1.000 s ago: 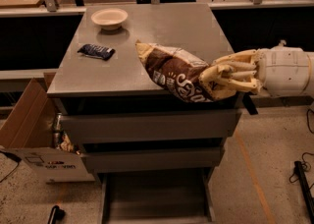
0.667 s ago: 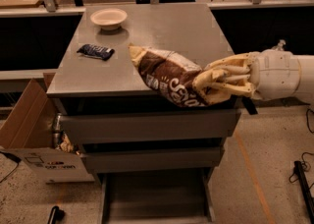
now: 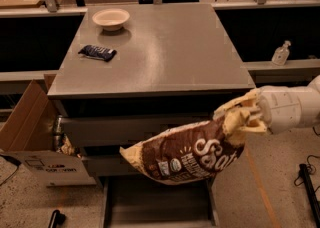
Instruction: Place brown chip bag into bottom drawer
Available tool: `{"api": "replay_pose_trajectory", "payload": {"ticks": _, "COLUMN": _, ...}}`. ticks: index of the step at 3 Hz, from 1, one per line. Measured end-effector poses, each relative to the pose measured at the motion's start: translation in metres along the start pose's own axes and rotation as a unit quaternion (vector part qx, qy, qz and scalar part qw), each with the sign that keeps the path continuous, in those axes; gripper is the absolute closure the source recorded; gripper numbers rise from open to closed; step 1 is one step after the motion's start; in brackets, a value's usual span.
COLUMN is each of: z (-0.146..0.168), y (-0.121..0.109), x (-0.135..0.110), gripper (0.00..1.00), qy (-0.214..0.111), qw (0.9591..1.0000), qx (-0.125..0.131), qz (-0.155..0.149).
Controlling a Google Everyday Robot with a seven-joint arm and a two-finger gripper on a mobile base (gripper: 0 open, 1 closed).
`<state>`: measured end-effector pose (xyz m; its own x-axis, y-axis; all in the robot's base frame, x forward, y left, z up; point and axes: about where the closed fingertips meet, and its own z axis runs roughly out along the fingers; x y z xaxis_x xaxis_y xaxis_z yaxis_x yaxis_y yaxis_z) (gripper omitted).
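The brown chip bag [image 3: 187, 158] hangs in the air in front of the cabinet, tilted, its left end lowest. My gripper [image 3: 246, 117] is shut on the bag's upper right end, to the right of the cabinet front and higher than the top's edge. The bottom drawer [image 3: 157, 207] is pulled open at the foot of the cabinet, a wide grey tray, directly under the bag. The bag hides part of the drawer's back and the cabinet's lower front.
On the grey cabinet top [image 3: 165, 52] stand a cream bowl [image 3: 110, 19] at the back left and a small dark blue wrapped bar [image 3: 97, 52]. An open cardboard box [image 3: 35, 142] sits on the floor to the left. A clear bottle [image 3: 281, 54] stands on the ledge at the right.
The bag has left the cabinet top: my gripper carried it forward, off the front edge and down, so it now hangs in front of the drawers above the open bottom drawer.
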<state>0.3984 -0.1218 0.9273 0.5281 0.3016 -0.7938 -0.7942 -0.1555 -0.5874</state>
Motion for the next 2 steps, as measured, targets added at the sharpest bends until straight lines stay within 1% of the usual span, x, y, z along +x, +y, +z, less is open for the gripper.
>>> {"api": "replay_pose_trajectory", "payload": {"ticks": 1, "z": -0.028, "y": 0.030, "x": 0.015, "gripper": 1.00, "qy": 0.068, "qw": 0.9974, "qx": 0.010, "qz": 0.023}}
{"api": "replay_pose_trajectory", "payload": {"ticks": 2, "z": -0.072, "y": 0.050, "x": 0.066, "gripper": 1.00, "qy": 0.190, "qw": 0.9785, "qx": 0.034, "qz": 0.071}}
